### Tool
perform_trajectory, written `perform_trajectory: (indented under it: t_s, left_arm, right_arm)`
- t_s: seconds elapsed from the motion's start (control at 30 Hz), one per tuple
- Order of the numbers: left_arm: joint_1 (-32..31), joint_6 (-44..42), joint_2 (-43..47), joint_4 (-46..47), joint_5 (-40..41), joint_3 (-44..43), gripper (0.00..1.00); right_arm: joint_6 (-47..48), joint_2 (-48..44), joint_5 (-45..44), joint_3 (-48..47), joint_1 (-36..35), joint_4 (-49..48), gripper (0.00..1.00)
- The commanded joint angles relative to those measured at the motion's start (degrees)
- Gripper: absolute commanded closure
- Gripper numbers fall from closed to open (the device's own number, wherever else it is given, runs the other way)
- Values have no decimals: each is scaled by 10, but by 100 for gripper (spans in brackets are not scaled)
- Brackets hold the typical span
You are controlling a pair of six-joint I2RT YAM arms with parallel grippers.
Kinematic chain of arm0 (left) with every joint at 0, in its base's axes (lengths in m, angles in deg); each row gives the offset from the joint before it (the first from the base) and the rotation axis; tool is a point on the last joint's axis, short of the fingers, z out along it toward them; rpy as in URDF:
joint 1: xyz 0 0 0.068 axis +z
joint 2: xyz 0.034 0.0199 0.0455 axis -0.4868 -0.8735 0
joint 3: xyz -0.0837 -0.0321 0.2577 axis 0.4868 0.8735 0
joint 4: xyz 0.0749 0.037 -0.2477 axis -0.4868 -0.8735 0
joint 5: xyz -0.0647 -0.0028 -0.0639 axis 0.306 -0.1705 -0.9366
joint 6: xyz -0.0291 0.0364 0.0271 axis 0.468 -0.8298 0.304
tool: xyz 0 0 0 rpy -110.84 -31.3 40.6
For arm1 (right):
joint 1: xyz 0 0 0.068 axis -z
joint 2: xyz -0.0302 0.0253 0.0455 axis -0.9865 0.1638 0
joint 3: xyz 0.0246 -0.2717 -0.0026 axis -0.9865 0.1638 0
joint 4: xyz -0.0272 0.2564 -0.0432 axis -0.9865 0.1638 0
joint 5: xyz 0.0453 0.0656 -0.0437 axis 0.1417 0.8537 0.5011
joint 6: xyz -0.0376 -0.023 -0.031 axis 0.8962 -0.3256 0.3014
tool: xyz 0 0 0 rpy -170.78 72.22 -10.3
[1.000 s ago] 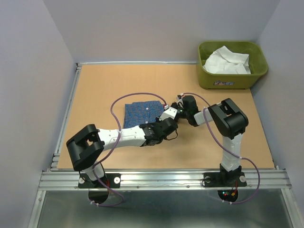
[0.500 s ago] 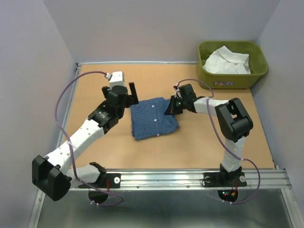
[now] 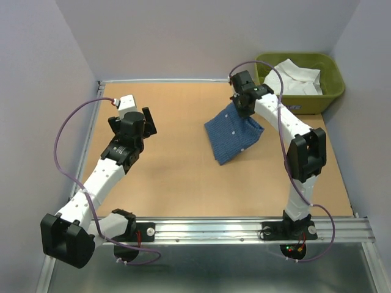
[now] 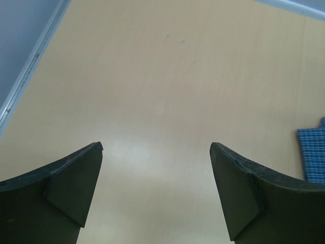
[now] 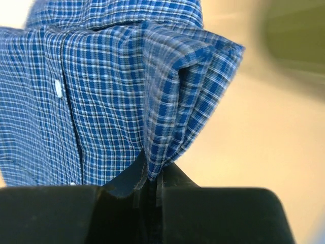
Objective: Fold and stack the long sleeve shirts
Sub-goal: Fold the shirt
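Pinching the blue shirt at its far top edge, our right gripper has its fingers pressed together on a bunched fold of the checked cloth; in the right wrist view the fold rises straight out of the shut tips. We see a white button and the placket line on the cloth to the left of the pinch.

From the top the blue shirt is folded small and hangs slanted from the gripper over the right-centre of the table, its low corner pointing toward the near side. We cannot tell if that corner touches the wood.

Our left gripper is over the left side of the table, well apart from the shirt, fingers spread wide with nothing between them. Only bare tabletop shows under it, plus a sliver of blue check at the right edge of the left wrist view.

The white shirt lies crumpled in the olive-green tub at the far right corner, just beyond the right gripper. The tub shows as a green blur in the right wrist view.
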Motion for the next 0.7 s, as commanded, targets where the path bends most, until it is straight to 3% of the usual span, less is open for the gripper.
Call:
perform_trajectory:
  t_s: [0.0, 0.2, 0.47, 0.67]
  left_arm:
    - [3, 4, 25, 23, 44, 3, 1]
    - [6, 6, 23, 22, 49, 3, 1]
    - [19, 11, 22, 19, 48, 2, 1]
    - [29, 16, 27, 19, 47, 2, 1]
  right_arm:
    - [60, -28, -260, -153, 1, 128, 99]
    - [117, -10, -429, -189, -50, 148, 99]
    - [39, 100, -472, -70, -161, 147, 99]
    - [-41, 219, -432, -96, -259, 184, 99]
